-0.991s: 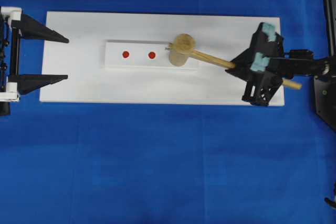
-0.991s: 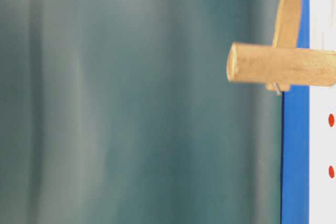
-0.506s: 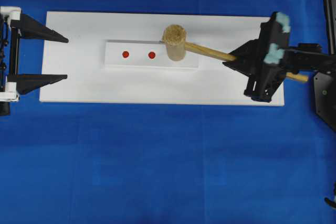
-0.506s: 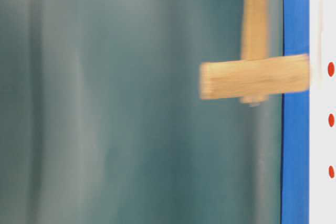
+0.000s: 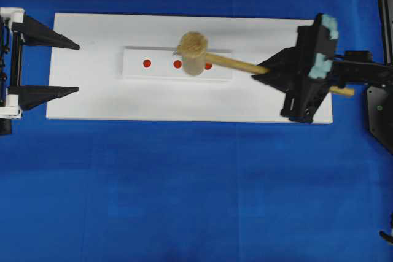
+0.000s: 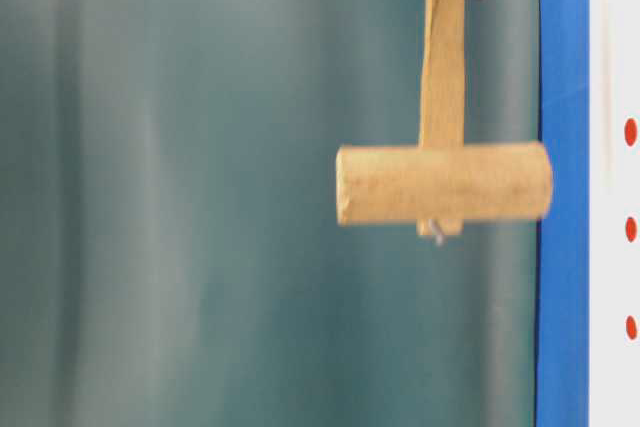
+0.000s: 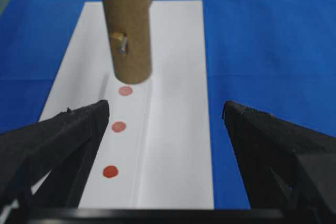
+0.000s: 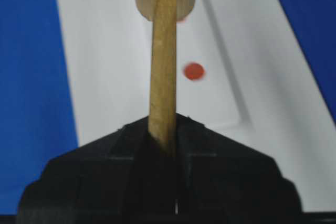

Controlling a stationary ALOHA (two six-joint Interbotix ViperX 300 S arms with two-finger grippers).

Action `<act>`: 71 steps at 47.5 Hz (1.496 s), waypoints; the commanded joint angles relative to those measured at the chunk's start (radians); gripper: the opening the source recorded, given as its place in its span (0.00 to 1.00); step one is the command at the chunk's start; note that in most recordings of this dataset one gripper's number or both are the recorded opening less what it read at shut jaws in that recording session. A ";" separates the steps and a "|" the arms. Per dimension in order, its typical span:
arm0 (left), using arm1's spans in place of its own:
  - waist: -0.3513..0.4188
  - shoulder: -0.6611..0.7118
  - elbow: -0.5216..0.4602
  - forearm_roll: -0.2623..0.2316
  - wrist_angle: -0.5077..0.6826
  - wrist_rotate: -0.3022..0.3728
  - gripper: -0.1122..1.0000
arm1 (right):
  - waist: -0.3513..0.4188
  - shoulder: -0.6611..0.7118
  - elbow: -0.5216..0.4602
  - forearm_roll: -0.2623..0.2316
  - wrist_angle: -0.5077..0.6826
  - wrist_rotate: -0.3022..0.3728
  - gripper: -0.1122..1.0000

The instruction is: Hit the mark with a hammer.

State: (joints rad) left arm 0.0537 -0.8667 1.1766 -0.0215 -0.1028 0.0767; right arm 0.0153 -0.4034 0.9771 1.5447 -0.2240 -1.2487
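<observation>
Item: hammer, light wood, thick round head, long flat handle. Held by the right pincer, jaws shut on the handle partway along. The handle's long axis runs from that pincer toward the middle of the white board. The head hangs in the air above the white block, face pointing down, clear of the surface in the table-level view.

Item: white block, a raised strip at the middle of the board, long side parallel to the board's long edges. Carries three red marks in a row: middle mark and right mark show either side of the head; left mark lies toward the board's left edge. Which mark the head is over, cannot tell.

Item: left pincer, at the board's left edge, jaws wide apart, holding nothing, well apart from the hammer.

Judgement: the strike needs a downward swing onto a mark. Nothing stands between head and block.
</observation>
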 commanded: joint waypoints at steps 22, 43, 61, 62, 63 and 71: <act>0.002 0.000 -0.008 0.000 -0.005 -0.023 0.89 | 0.037 0.242 -0.279 -0.023 -0.003 -0.003 0.11; 0.000 0.002 -0.008 0.000 -0.005 -0.029 0.89 | 0.044 0.316 -0.368 -0.054 0.002 -0.003 0.11; 0.000 0.132 -0.023 0.000 -0.144 -0.054 0.91 | 0.048 0.316 -0.368 -0.057 0.002 -0.005 0.11; 0.002 0.146 -0.028 0.000 -0.158 -0.054 0.91 | 0.046 0.316 -0.368 -0.057 0.002 -0.003 0.11; 0.000 0.161 -0.031 -0.002 -0.173 -0.055 0.91 | 0.048 0.316 -0.368 -0.057 0.003 -0.005 0.11; 0.000 0.302 -0.091 -0.002 -0.225 -0.055 0.94 | 0.048 0.316 -0.367 -0.058 0.002 -0.005 0.11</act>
State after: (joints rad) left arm 0.0537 -0.6075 1.1305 -0.0215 -0.3068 0.0245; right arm 0.0614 -0.0736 0.6397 1.4926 -0.2194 -1.2502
